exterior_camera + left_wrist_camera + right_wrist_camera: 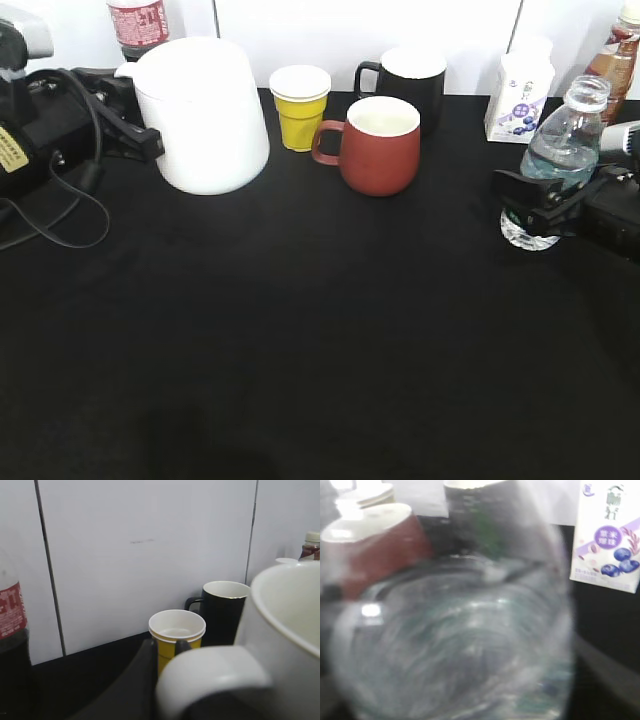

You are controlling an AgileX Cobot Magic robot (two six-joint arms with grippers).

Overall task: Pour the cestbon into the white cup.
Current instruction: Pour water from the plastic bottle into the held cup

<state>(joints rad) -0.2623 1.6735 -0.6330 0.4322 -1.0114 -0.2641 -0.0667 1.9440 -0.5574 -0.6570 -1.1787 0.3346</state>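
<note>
The white cup (205, 115) is held up in the air at the left, large and all white. My left gripper (140, 135) is shut on its handle; in the left wrist view the handle (210, 680) sits between the dark fingers (170, 652), with the cup's rim to the right. The cestbon (562, 145), a clear bottle with a greenish tint and an open neck, is at the right, leaning slightly. My right gripper (540, 200) is closing round its lower half. I cannot tell whether its base touches the table. It fills the right wrist view (455, 640) as a blur that hides the fingers.
A yellow cup (300, 105), a red mug (380, 145) and a black mug (405, 80) stand mid-back between the two arms. A milk carton (520, 95) and an amber bottle (615, 60) are at the back right, and a cola bottle (138, 25) is at the back left.
</note>
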